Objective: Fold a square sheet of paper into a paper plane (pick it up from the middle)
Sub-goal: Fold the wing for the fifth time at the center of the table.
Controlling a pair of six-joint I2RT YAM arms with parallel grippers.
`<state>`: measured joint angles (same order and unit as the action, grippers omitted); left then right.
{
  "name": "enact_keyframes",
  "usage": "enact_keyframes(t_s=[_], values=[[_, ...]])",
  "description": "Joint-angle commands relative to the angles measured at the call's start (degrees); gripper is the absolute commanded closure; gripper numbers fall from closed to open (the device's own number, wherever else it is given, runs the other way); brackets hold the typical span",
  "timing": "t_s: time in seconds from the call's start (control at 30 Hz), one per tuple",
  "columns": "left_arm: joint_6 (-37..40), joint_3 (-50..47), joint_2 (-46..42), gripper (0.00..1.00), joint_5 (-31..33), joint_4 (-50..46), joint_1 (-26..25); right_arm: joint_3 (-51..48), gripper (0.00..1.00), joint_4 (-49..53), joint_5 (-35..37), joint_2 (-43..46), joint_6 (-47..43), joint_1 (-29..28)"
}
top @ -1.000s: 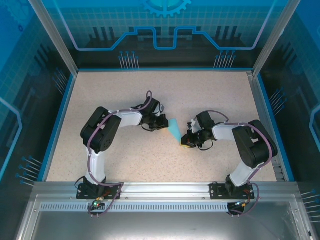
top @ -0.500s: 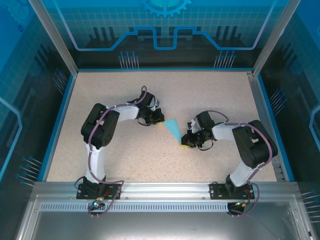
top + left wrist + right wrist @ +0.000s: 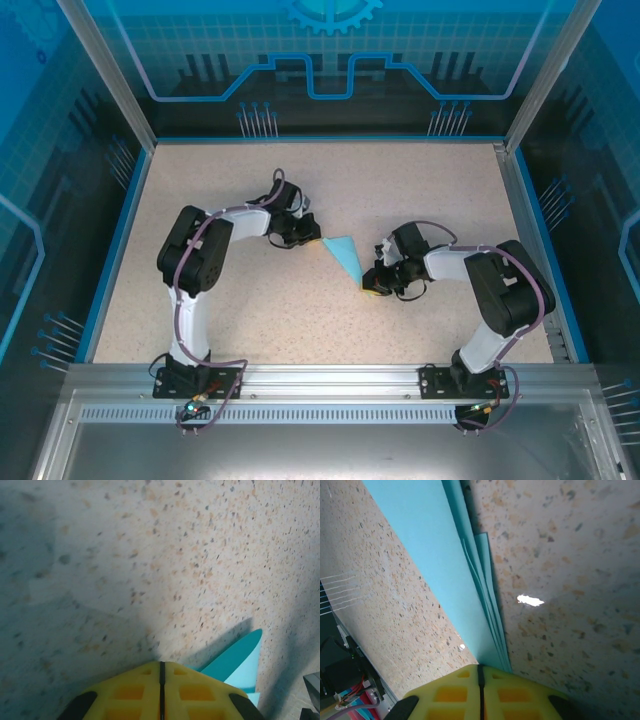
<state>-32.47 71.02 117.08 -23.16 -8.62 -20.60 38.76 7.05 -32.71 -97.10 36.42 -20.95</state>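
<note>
At the right tool (image 3: 480,669), the paper plane (image 3: 420,535) shows stacked layers.

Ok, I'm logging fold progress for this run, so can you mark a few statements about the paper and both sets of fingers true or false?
1. The cyan paper plane is folded into a narrow pointed shape with stacked layers. True.
2. The right fingers are shut on its pointed end. True.
3. The left fingers are spread wide open. False: they are shut, pads meeting at a seam, with the paper's wide end just beside them.
4. The paper lies against the far edge of the table. False: it lies near the middle, between the two arms.
</note>
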Motion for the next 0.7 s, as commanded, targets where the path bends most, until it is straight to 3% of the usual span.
enact_keyframes(t_s=[0.0, 0.23, 0.4, 0.67], values=[[1.4, -3.3, -7.4, 0.91, 1.2, 0.1, -0.6, -3.4, 0.92, 7.8, 16.6, -5.4, 0.5, -0.6], [-1.8, -8.6, -14.2, 0.91, 2.5, 3.2, -9.3, -3.4, 0.92, 7.7, 16.5, -5.4, 0.4, -0.6], [-5.1, -7.8, -11.0, 0.91, 1.2, 6.2, -15.1, -3.4, 0.92, 7.7, 16.6, -5.5, 0.4, -0.6], [-7.0, -4.9, -4.6, 0.91, -2.4, 6.1, -18.9, -3.4, 0.92, 7.6, 16.5, -5.7, 0.2, -0.6]])
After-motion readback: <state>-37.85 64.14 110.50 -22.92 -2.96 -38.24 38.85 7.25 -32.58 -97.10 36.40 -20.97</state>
